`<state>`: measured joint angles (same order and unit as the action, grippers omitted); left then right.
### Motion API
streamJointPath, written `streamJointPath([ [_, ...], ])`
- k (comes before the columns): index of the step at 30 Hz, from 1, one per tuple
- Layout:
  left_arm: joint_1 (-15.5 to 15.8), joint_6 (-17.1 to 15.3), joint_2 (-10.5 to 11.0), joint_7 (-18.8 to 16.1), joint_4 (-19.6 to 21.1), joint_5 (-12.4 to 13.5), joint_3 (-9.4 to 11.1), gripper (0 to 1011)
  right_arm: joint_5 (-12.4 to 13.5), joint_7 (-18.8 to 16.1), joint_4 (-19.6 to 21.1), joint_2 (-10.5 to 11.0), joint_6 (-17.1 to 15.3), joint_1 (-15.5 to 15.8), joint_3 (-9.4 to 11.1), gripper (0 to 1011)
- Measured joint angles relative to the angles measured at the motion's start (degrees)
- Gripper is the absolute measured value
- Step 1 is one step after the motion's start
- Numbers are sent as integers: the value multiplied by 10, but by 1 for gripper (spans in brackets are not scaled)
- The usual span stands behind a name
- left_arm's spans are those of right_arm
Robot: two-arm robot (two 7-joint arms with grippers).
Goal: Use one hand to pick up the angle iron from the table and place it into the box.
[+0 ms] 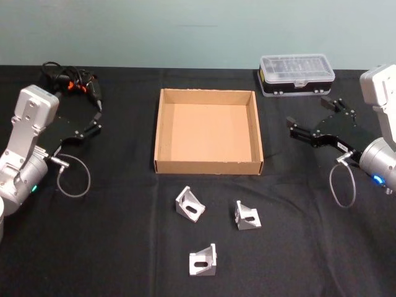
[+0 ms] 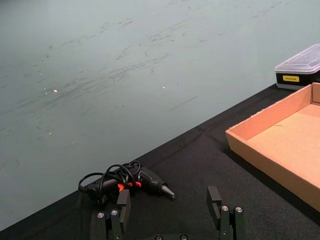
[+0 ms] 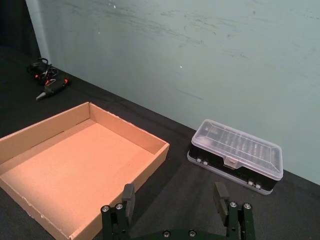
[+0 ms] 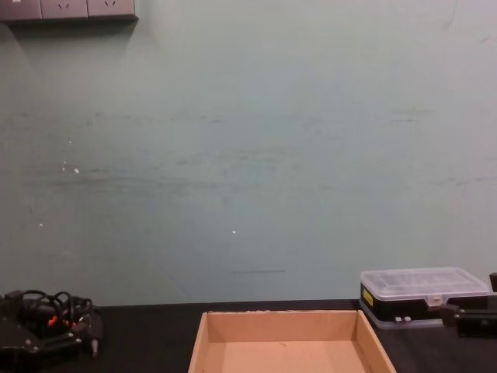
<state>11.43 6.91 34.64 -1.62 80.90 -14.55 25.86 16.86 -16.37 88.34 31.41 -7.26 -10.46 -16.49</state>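
Angle irons [image 1: 190, 204], three, lie loose on your desk [image 1: 124, 247] at 6 o'clock of the box [image 1: 207, 166]. Your left hand [image 1: 99, 117] hovers at its 9 o'clock, right hand [image 1: 308, 114] at 3; both released, gripping nothing.

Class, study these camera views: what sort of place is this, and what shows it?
Most likely a robotics lab or test bench: the left gripper and right gripper, both open, flank a black table where three angle irons and a cardboard box are laid out, a parts case behind.
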Motion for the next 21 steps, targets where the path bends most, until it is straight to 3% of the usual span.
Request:
streamJointPath([
  [21,0,0,0,0,0,0,0,1000,0,0,0,0,0,0,0,1004],
])
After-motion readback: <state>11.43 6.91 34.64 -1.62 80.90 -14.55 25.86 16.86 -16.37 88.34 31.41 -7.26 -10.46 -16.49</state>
